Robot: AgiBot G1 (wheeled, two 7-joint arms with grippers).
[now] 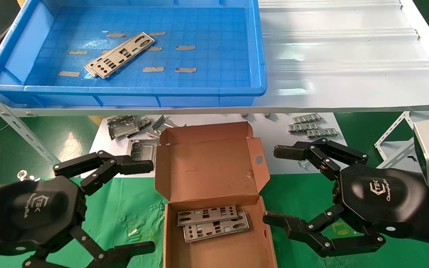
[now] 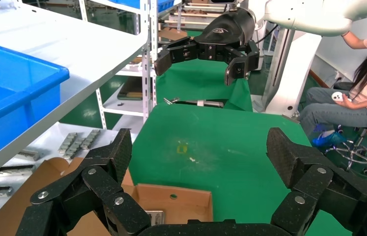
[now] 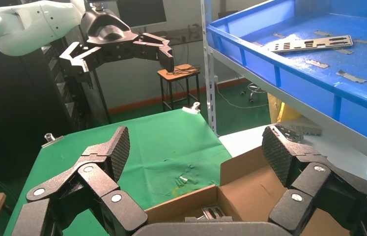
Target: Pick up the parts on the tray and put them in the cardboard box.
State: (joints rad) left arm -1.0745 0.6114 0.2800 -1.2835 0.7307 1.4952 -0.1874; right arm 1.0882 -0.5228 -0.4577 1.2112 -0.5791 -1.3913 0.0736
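Both grippers wide open and empty, flanking the small brown cardboard box (image 1: 214, 193)!

Left gripper (image 1: 132, 204) and right gripper (image 1: 285, 186) hold nothing; thin silver punched metal plates (image 1: 119, 56) lie stacked, near the middle of the bright-blue plastic tray (image 1: 259, 56). A pinch could lift both or slip.

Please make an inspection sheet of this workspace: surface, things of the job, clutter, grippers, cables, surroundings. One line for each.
Surface: green cloth under a white shelf panel.
Job's things: blue tray on the shelf holds parts stacked at an angle; open cardboard box below holds two plates.
Clutter: bent grey frames and ribbed strips on a white sheet behind the box.
Grippers: left gripper open, empty, left of the box; right gripper open, empty, right of it.
Cables: black ones on the stool and at the workspace's edge.
Surroundings: seated person holding a controller, far side.
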